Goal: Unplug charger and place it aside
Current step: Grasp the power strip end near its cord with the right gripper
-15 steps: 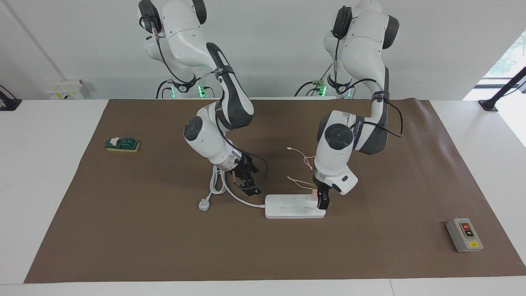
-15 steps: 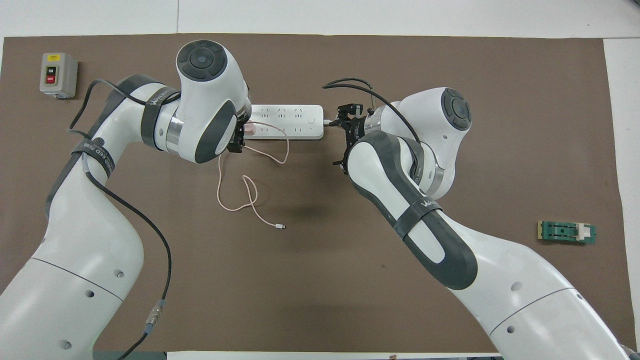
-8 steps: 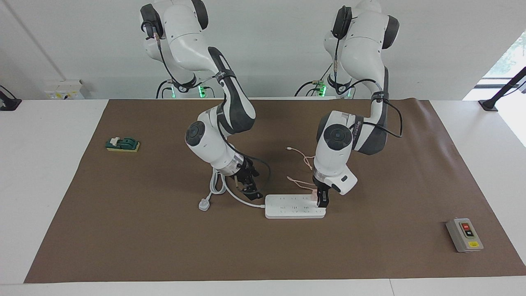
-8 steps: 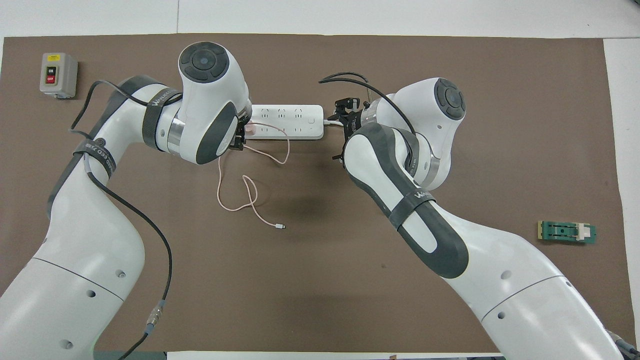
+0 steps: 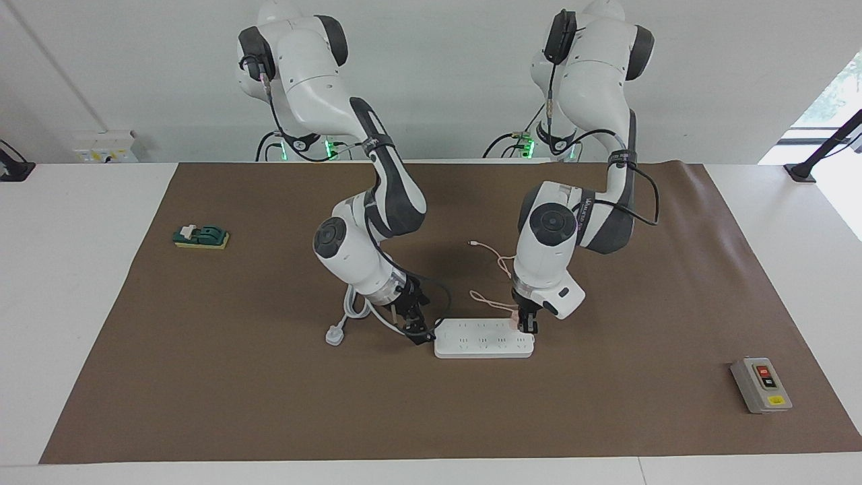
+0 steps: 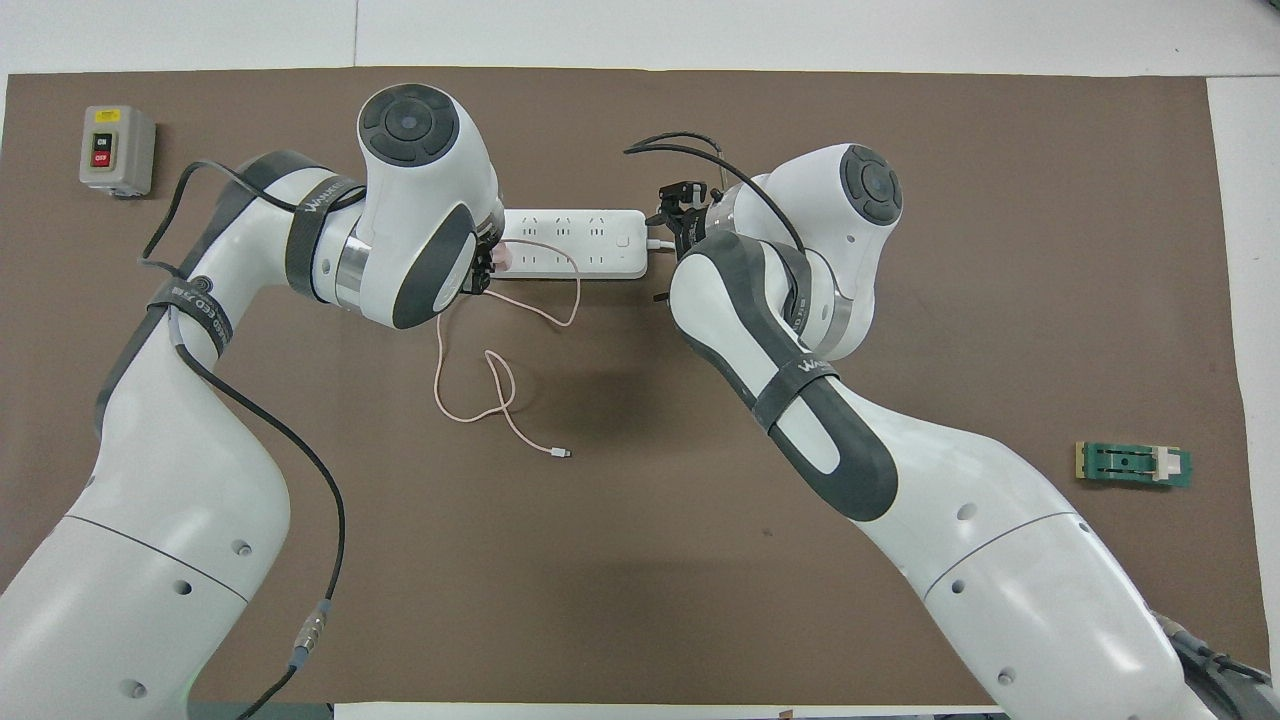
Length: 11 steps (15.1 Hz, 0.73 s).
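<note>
While the charger (image 5: 515,322) is plugged into the power strip (image 5: 483,339) at the left arm's end, it is clamped by the left gripper (image 5: 527,327), and the strip's other end is met by the right gripper (image 5: 419,331), which is open.

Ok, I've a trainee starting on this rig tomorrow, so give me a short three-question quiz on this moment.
1. True or false: the pink charger is plugged into the white power strip.
2. Which gripper grips the charger? A) left gripper B) right gripper
3. Fill in: the right gripper is at the strip's end where its white ___ leaves.

Key: 1 true; 2 A, it is shut on the charger at the strip's end toward the left arm; 3 cord, which loops to a plug lying on the brown mat.
</note>
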### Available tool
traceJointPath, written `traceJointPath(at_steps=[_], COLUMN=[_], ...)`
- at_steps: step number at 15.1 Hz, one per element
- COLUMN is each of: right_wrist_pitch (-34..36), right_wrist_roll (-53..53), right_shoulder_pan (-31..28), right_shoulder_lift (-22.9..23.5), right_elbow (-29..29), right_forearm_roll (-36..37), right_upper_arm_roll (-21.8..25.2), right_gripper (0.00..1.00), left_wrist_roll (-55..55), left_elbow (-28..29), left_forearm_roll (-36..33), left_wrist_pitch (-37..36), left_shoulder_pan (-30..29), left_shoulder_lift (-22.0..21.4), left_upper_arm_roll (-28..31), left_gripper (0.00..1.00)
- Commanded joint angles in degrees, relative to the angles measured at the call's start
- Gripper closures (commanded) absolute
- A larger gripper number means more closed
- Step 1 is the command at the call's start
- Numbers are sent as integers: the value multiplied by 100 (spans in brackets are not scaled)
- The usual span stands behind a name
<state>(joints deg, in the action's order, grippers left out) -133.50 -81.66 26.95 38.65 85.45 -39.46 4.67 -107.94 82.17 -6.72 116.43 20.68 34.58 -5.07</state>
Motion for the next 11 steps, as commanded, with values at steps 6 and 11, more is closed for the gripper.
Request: traceJointPath(at_steps=[6, 11], right_wrist_pitch=[61, 87], right_wrist_roll=[-596, -579], right_shoulder_pan=[73, 47], right_shoulder_lift=[732, 820], right_elbow=[-986, -1038], right_forearm_roll=[26, 61], right_upper_arm_roll=[-19, -19], right_gripper=[0, 0], left_wrist_roll=[-78, -78], left_elbow=[89, 115], left_forearm_roll=[-119, -145], left_wrist_pitch=[116, 169], left_shoulder_pan=[67, 32], left_shoulder_lift=[-22, -30], left_upper_arm_roll=[77, 77], left_gripper=[100, 100])
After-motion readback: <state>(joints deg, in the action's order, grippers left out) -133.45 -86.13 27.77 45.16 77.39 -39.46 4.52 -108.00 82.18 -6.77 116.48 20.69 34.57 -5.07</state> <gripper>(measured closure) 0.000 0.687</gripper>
